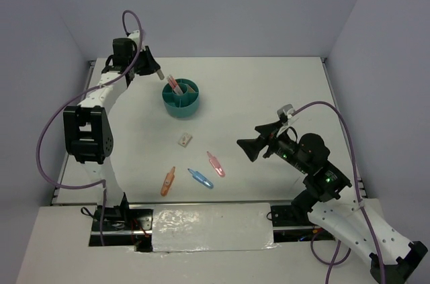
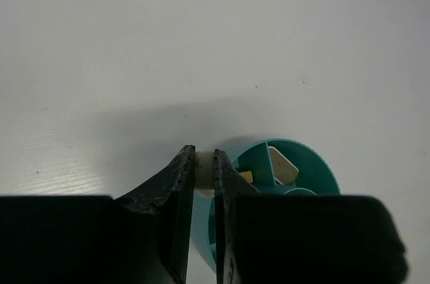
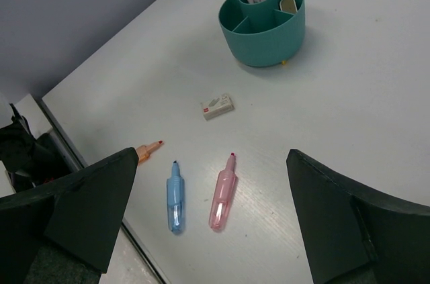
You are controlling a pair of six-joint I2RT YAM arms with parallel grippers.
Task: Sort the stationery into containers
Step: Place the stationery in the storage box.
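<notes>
Your left gripper [image 2: 203, 155] is pinched narrow on a pale eraser [image 2: 203, 180], hanging just off the far-left rim of the cup [image 1: 181, 101]. The cup has pens [image 1: 173, 84] in its centre tube. Your right gripper [image 1: 246, 150] is spread wide with nothing in it, near the pink marker [image 1: 216, 164]. The blue marker [image 1: 200, 178], orange marker [image 1: 168, 181] and loose eraser [image 1: 185, 139] lie apart on the table [image 1: 269, 89].

Left arm [image 1: 107, 90], left of frame: white links, black joint housings, black fingers [image 2: 176, 183] with ridged inner faces. Right arm [image 1: 356, 227], lower right: same white-and-black build, small green lights [image 1: 327, 178]. Purple cable [image 1: 46, 143] loops along each arm.
</notes>
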